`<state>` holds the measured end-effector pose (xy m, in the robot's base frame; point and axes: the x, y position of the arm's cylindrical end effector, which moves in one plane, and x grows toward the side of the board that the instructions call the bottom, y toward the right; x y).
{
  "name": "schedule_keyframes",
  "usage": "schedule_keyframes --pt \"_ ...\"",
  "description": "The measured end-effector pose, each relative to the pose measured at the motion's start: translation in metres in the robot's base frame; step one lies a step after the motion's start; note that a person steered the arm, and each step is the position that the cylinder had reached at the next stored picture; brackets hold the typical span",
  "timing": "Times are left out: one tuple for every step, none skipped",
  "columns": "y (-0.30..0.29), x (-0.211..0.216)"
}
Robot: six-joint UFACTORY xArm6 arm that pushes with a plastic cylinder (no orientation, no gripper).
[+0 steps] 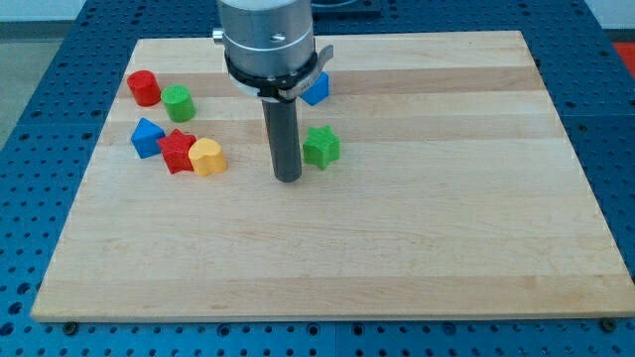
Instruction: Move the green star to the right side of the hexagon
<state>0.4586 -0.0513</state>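
The surface (397, 258) is a pale wooden board that fills most of the view and lies on a blue perforated bench (30, 198). The arm (266, 40) comes down from the far edge of the view as a broad grey and black cylinder, and it narrows into a straight dark rod (282, 134). There is no pincer on this arm, so nothing can be released or clenched; the rod simply ends in my tip (288, 179), which rests on the surface just left of the green star (320, 147) and slightly nearer than it. Whether rod and star touch I cannot tell.

The green star sits close to the middle of the board, a little toward the far side. Just beyond it, partly hidden behind the arm, lies a blue block (316, 89) whose shape cannot be made out.

The other blocks cluster well apart at the far left. A red cylinder (144, 88) stands farthest left, with a green round block (179, 102) just right of it. Nearer lie a blue block (147, 137), a red star (178, 151) and a yellow heart-like block (206, 157), the last two touching.
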Motion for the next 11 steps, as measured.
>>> schedule_keyframes --pt "0.008 0.0" --pt "0.038 -0.009" --pt "0.057 -0.023" --pt "0.057 -0.027" --pt "0.049 -0.026" --pt "0.017 -0.025" --pt "0.01 -0.025" --pt "0.016 -0.028" --pt "0.026 -0.044" --pt "0.044 -0.053" --pt "0.043 -0.049"
